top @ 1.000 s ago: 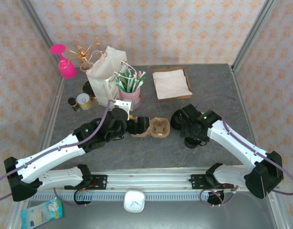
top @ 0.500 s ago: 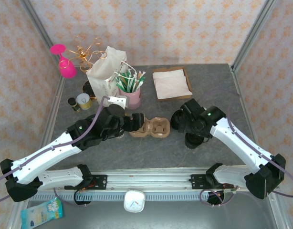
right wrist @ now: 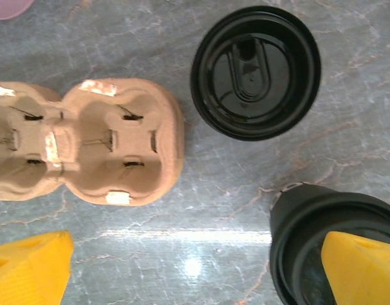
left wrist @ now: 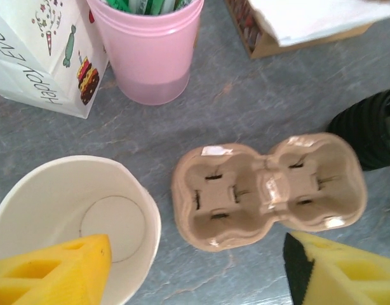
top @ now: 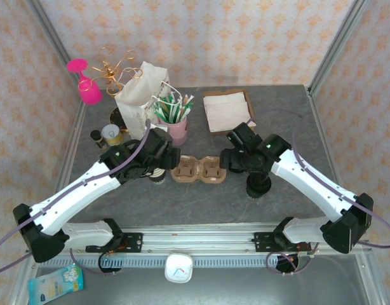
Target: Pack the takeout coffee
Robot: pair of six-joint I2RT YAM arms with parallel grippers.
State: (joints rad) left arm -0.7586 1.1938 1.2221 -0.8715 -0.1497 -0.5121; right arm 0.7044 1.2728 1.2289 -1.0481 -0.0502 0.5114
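We see the takeout coffee, a small cream paper cup (left wrist: 68, 210), lidless at lower left of the left wrist view; a round black plastic lid (right wrist: 255, 70) lies elsewhere. Both the left gripper (left wrist: 192, 251) and the right gripper (right wrist: 195, 254) gape wide, empty. The left finger (left wrist: 55, 267) over the cup's mouth would pass clear above it if moved sideways.

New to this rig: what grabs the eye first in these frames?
The empty brown two-hole cardboard cup carrier sits mid-table. Just left of it stands a lidless cream paper cup, open mouth up; just right of it is a round black lid. Behind them, a pink cup stuffed with green-and-white sticks stands out.
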